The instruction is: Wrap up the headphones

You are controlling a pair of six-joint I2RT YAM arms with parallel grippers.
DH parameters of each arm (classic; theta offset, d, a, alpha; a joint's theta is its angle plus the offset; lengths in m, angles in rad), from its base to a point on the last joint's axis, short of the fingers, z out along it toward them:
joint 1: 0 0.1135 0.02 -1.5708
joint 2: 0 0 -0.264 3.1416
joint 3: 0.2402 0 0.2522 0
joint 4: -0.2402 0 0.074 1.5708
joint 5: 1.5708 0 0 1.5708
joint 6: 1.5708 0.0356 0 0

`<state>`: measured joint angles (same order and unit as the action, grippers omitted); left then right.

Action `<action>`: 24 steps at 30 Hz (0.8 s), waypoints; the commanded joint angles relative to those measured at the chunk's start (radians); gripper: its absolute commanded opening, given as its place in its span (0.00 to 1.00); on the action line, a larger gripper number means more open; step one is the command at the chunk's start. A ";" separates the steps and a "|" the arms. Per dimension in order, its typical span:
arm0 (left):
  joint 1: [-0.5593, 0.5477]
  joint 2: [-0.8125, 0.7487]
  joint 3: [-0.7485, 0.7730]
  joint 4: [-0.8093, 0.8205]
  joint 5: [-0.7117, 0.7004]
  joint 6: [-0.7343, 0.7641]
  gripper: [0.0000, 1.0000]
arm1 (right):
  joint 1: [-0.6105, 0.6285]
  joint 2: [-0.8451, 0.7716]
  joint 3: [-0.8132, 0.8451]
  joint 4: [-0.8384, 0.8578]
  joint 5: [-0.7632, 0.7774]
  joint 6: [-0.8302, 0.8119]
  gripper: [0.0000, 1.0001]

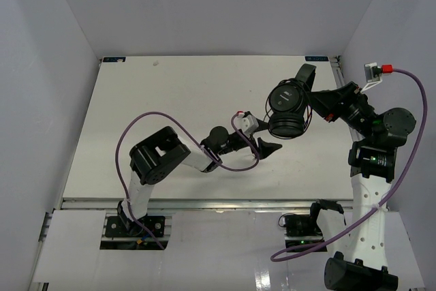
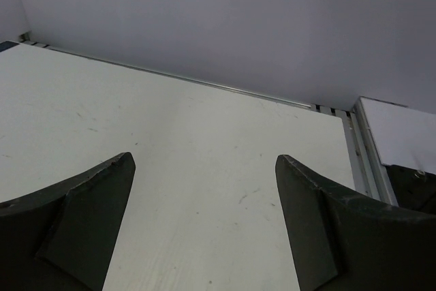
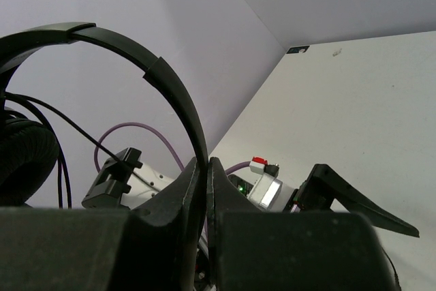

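The black headphones [image 1: 286,107] hang above the table at the right, earcups stacked, with the thin black cord looped around them. My right gripper [image 1: 317,105] is shut on the thin headband [image 3: 163,76], which is pinched between its jaws [image 3: 206,168]. One earcup [image 3: 24,158] and strands of cord [image 3: 61,168] show at the left of the right wrist view. My left gripper [image 1: 266,146] is open and empty, low over the table just below and left of the headphones. Its two fingers [image 2: 82,216] stand wide apart over bare table.
The left arm's purple cable [image 1: 157,117] loops over the table middle. The right arm's purple cable [image 1: 415,127] runs down the right side. The white table [image 1: 170,93] is walled on three sides. A metal rail [image 2: 361,155] marks the table's edge.
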<state>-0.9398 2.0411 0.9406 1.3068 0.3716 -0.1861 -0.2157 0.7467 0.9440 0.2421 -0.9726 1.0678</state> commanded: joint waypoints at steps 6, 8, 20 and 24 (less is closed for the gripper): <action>0.016 -0.063 -0.081 -0.012 -0.122 -0.003 0.95 | -0.004 -0.017 -0.008 0.065 -0.009 0.047 0.08; 0.022 -0.080 -0.086 -0.062 -0.206 0.006 0.96 | -0.005 -0.017 -0.007 0.065 -0.009 0.047 0.08; 0.042 -0.236 -0.044 -0.293 -0.613 -0.001 0.97 | -0.005 -0.013 -0.007 0.055 -0.009 0.035 0.08; 0.052 -0.271 -0.016 -0.383 -0.653 -0.005 0.97 | -0.004 -0.013 -0.005 0.049 -0.008 0.031 0.08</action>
<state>-0.8984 1.8567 0.8748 1.0418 -0.1655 -0.1819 -0.2157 0.7429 0.9337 0.2577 -0.9791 1.0855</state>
